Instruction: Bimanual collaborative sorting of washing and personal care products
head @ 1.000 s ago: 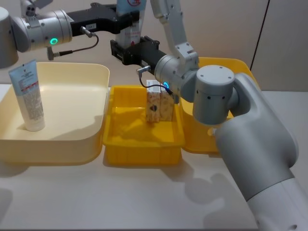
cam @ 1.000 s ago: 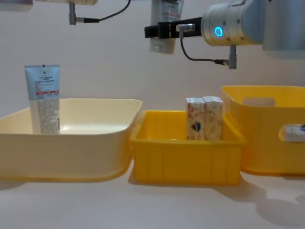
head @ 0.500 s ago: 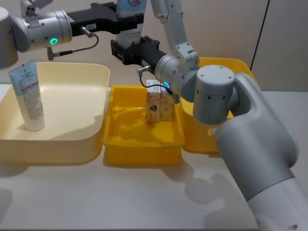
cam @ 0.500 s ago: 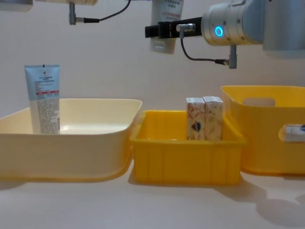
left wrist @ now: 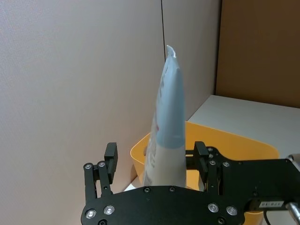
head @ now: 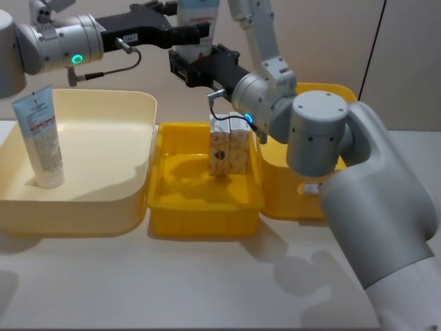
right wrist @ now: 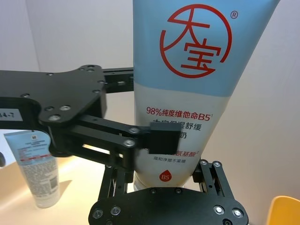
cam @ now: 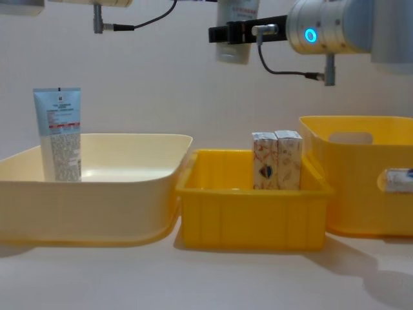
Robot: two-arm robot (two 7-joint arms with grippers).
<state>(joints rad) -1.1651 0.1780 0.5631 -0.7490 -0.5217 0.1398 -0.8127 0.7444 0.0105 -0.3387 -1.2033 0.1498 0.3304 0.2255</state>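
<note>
A pale blue tube (head: 198, 12) (cam: 237, 32) with a red circle logo (right wrist: 202, 44) is held upright, high above the yellow middle bin (head: 203, 207). My right gripper (head: 193, 63) (cam: 226, 33) (right wrist: 164, 187) is shut on its lower end. My left gripper (head: 201, 31) (left wrist: 157, 157) is open, with one finger on each side of the tube and gaps showing. A second tube (head: 40, 138) (cam: 59, 132) stands upright in the cream bin (head: 103, 103). Two white cartons (head: 229, 148) (cam: 276, 160) stand side by side in the yellow middle bin.
A deep yellow bin (head: 337, 93) (cam: 361, 168) stands at the right, close against the middle bin (cam: 251, 194). The cream bin (cam: 116, 139) touches the middle bin's left side. Bare table lies in front of all three bins.
My right gripper has moved to the right with the tube, carrying it a little higher. The left arm has hardly moved.
</note>
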